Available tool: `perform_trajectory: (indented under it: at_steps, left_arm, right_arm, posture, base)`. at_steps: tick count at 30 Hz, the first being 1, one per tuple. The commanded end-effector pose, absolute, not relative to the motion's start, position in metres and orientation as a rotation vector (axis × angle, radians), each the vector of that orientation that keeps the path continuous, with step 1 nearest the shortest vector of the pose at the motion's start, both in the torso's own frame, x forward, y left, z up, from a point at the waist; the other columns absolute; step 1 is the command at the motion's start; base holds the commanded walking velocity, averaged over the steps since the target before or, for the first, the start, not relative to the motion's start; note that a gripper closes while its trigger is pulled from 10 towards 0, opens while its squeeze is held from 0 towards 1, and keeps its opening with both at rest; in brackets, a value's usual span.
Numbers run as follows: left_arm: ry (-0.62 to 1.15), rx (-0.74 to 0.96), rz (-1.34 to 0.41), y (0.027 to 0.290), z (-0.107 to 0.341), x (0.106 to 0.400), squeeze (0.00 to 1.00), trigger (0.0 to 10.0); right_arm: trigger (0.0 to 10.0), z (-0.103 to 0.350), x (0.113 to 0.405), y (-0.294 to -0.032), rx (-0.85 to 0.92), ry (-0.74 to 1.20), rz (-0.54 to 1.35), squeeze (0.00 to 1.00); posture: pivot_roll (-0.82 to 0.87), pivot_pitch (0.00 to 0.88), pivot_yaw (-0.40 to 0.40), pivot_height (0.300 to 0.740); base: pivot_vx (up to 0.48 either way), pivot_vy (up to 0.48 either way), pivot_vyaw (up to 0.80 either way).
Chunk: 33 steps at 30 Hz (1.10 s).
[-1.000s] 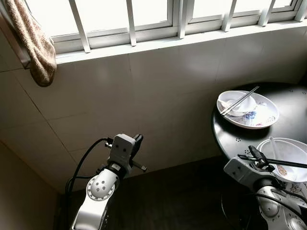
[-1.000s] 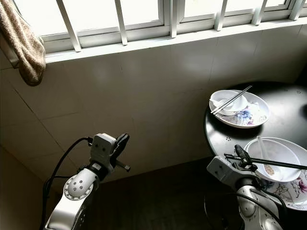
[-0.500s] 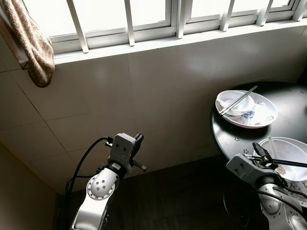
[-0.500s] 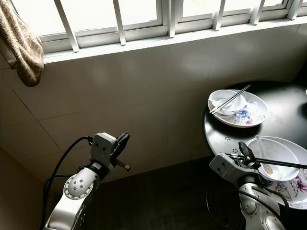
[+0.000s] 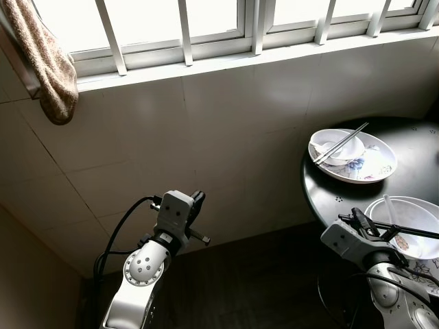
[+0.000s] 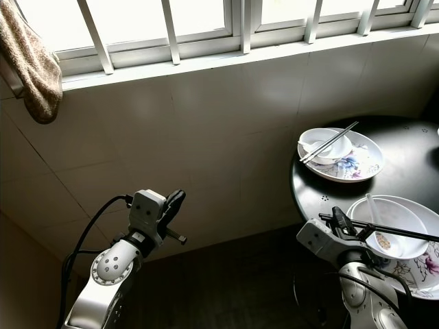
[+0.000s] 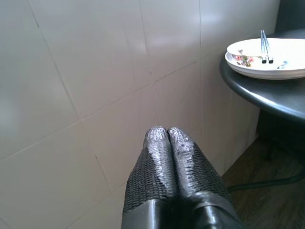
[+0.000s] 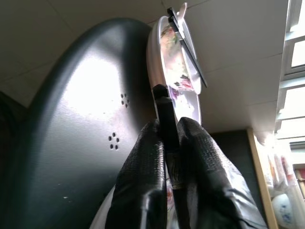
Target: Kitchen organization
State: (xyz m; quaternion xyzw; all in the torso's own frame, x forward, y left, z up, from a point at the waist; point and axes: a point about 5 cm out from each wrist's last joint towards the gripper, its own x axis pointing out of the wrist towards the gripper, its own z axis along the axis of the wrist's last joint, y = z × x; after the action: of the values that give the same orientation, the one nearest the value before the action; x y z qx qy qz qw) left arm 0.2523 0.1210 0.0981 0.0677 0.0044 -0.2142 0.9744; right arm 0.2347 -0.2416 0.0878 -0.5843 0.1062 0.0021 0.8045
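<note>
My right gripper (image 5: 358, 221) is shut on a pair of black chopsticks (image 5: 401, 229), which lie level across the near white bowl (image 5: 415, 214) at the front edge of the round black table (image 5: 339, 195). A white spoon (image 5: 389, 208) rests in that bowl. In the right wrist view the fingers (image 8: 143, 157) clamp the chopsticks (image 8: 167, 119), which point toward the far plate. Farther back, a floral plate (image 5: 378, 164) carries a small white bowl (image 5: 335, 146) with another pair of chopsticks (image 5: 343, 142) laid across it. My left gripper (image 5: 196, 202) is shut and empty in front of the tiled wall.
A tiled wall (image 5: 226, 130) runs under a barred window (image 5: 185, 27). A brown towel (image 5: 48, 62) hangs at the upper left. Dark floor (image 5: 254, 288) lies between my arms. A floral plate's rim (image 6: 418, 277) shows under the near bowl.
My right gripper, still holding the chopsticks, rose slightly and shifted a little. The left arm has not moved.
</note>
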Motion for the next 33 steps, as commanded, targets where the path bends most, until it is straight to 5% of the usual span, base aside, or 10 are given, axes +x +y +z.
perform_trajectory:
  at_steps: [1,23,24,25,28,29,33]
  left_arm:
    - [0.027,0.13,-0.427,0.124,0.096,0.253,0.0,10.0]
    - [0.051,0.107,-0.43,0.124,0.09,0.255,0.0,10.0]
    - [0.052,0.106,-0.431,0.124,0.09,0.255,0.0,10.0]
    - [0.052,0.106,-0.432,0.124,0.09,0.255,0.0,10.0]
    - [0.047,0.107,-0.43,0.124,0.089,0.255,0.0,10.0]
    - [0.043,0.109,-0.427,0.124,0.09,0.255,0.0,10.0]
    - [0.038,0.112,-0.421,0.124,0.09,0.255,0.0,10.0]
  right_arm:
    - [0.0,0.088,0.236,-0.239,-1.278,0.21,0.016,0.0]
    - [0.0,0.15,0.252,-0.223,-1.349,-0.042,-0.102,0.0]
    - [3.6,0.157,0.256,-0.213,-1.334,-0.102,-0.085,0.0]
    - [6.0,0.16,0.258,-0.207,-1.31,-0.132,-0.069,0.0]
    - [7.2,0.166,0.261,-0.195,-1.25,-0.189,-0.025,0.0]
    - [10.0,0.168,0.264,-0.188,-1.217,-0.208,0.017,0.0]
    - [10.0,0.175,0.268,-0.166,-1.096,-0.269,0.114,0.0]
  posture:
    - [-0.02,0.0,0.029,0.74]
    - [-0.02,0.0,0.028,0.74]
    - [-0.02,0.0,0.028,0.74]
    - [-0.02,0.0,0.027,0.74]
    - [-0.02,0.0,0.025,0.74]
    - [-0.01,0.0,0.024,0.74]
    - [-0.01,0.0,0.018,0.74]
  base:
    - [0.0,0.0,0.0]
    - [0.0,0.0,0.1]
    - [0.0,0.0,0.8]
    - [0.0,0.0,0.8]
    - [0.0,0.0,0.8]
    - [0.0,0.0,0.8]
    - [0.0,0.0,0.8]
